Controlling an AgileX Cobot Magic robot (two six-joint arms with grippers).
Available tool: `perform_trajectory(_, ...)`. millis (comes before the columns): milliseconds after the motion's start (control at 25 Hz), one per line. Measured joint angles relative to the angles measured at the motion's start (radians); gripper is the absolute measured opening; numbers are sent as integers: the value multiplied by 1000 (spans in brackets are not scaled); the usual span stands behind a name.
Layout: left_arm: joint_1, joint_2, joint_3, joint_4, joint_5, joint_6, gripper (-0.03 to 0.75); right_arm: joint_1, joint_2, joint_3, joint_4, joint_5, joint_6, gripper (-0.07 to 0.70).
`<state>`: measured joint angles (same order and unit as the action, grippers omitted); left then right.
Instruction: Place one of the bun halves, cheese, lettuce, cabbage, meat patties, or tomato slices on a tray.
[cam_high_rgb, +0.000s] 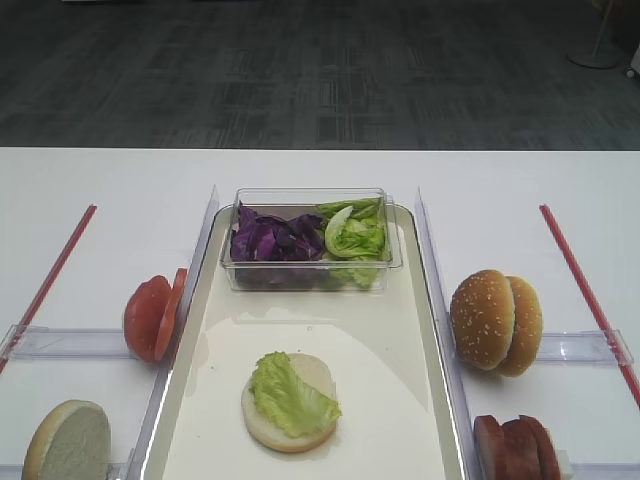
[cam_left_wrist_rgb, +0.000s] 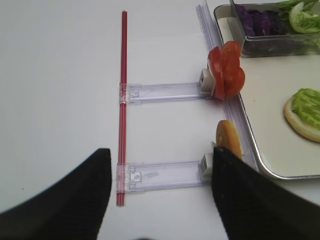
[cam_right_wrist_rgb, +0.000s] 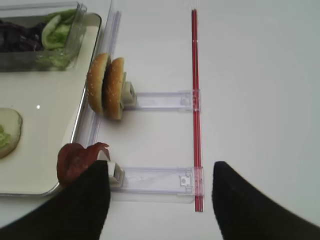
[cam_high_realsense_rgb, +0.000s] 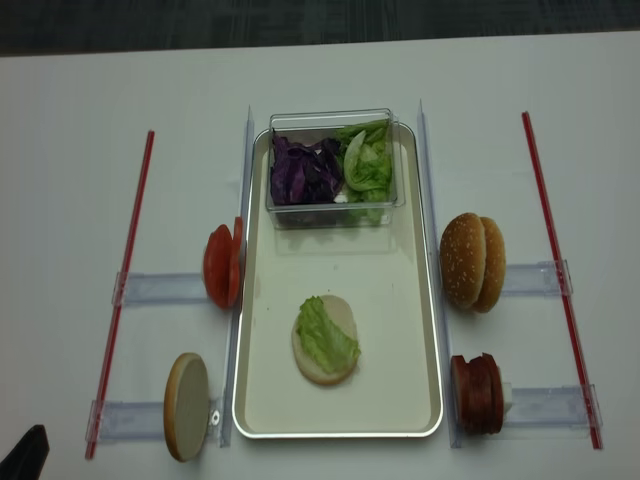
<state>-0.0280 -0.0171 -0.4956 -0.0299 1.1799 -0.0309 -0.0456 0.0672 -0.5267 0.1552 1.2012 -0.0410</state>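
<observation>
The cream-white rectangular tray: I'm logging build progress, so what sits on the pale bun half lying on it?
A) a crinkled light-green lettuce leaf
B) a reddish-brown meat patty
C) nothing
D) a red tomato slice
A: on the cream-white rectangular tray, the pale bun half carries only a crinkled light-green lettuce leaf.

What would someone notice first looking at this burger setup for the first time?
Probably the long cream tray in the middle, with a bun half lying flat on it under a ruffled lettuce leaf. At its far end, a clear tub holds purple cabbage and greens. Ingredients stand upright beside it: tomato slices left, sesame buns and meat patties right.
</observation>
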Motion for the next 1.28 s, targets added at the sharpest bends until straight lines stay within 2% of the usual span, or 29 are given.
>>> perform_trajectory(200,0,0,0,0,0,0,418,0,-79,2,-2,-23,0,473)
perform_trajectory(400,0,-2,0,0,0,0,418,-1,-83,33,-19,-67,-15,471)
perform_trajectory(1280,0,-2,0,0,0,0,417,-1,-83,37,-26,-80,-21,481)
